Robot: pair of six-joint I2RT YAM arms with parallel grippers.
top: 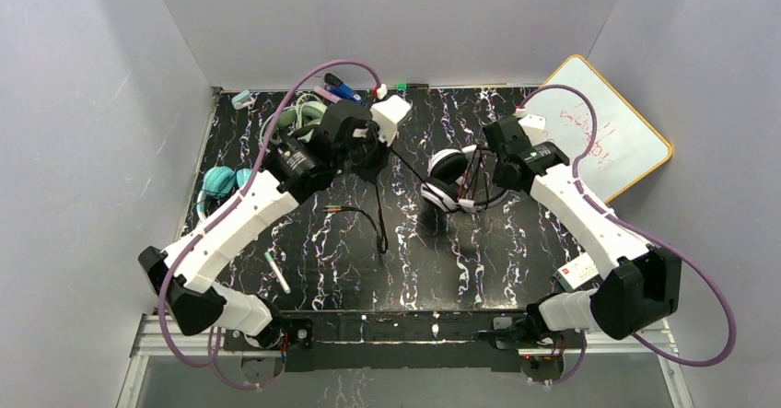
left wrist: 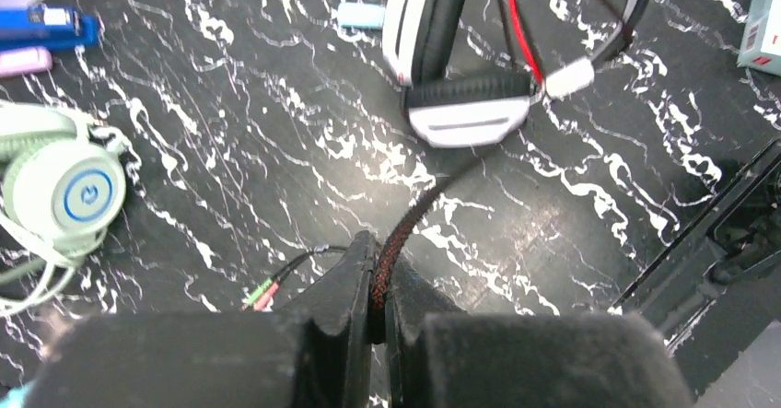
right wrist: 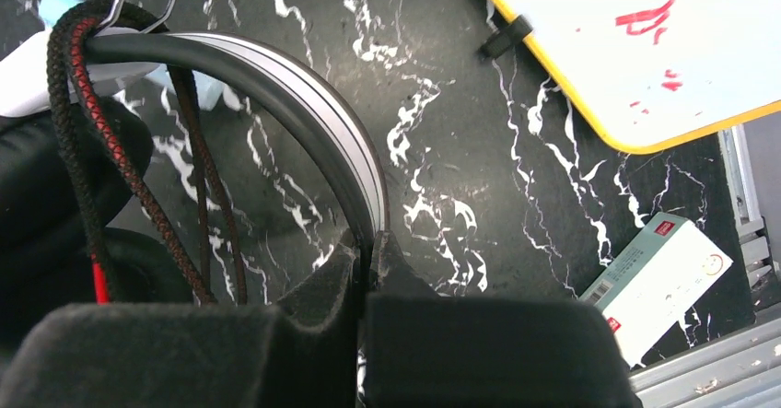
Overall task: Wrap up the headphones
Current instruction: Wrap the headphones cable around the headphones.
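The black-and-white headset (top: 448, 180) hangs above the middle of the marble table, its cups showing in the left wrist view (left wrist: 442, 58). My right gripper (top: 493, 164) is shut on its headband (right wrist: 304, 122). Loops of the black-and-red braided cable (right wrist: 87, 132) lie around the band. My left gripper (top: 373, 155) is shut on that cable (left wrist: 405, 233), which runs taut to the headset. The cable's plug end (left wrist: 262, 293) lies on the table below. The mint-green headset (left wrist: 64, 192) lies at the back left (top: 299, 118). The teal headset (top: 221, 182) lies at the left edge.
A whiteboard (top: 599, 136) with a yellow rim leans at the back right. A white box (right wrist: 658, 284) lies near the right front edge. Blue and pink markers (left wrist: 41, 35) lie at the back left. A green-and-white pen (top: 276, 272) lies front left.
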